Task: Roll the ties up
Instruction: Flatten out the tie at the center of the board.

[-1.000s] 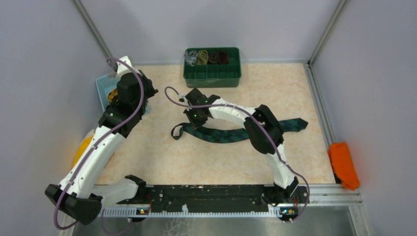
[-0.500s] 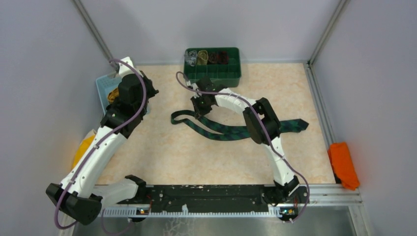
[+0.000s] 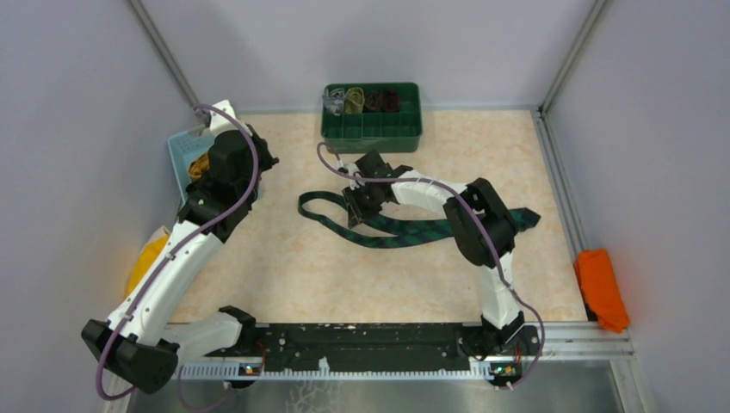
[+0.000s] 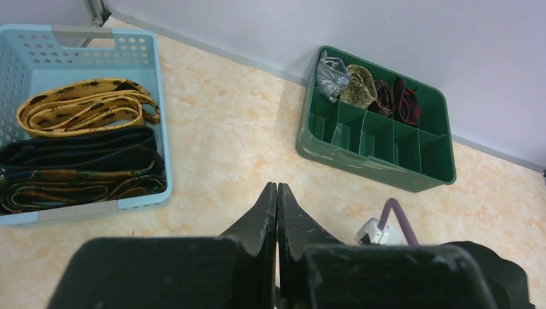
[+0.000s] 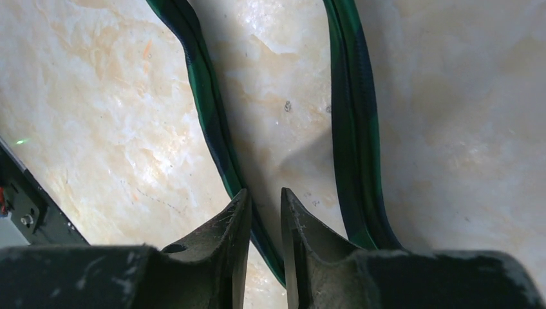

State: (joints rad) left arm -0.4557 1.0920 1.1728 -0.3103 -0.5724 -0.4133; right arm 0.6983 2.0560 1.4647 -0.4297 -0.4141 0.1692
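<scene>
Two strands of the green tie (image 5: pixel 205 96) lie flat on the worktop (image 5: pixel 103 96), one beneath the right claw (image 5: pixel 263 193) and one just beside it. That claw is slightly apart and holds nothing. The left claw (image 4: pixel 277 188) is pressed together. Straightening isn't done yet, so pinching an end to begin rolling must wait.

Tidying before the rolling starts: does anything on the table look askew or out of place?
The green checked tie lies doubled back on itself in a crooked loop mid-table, not straight. An orange cloth sits crumpled at the far right edge.
</scene>
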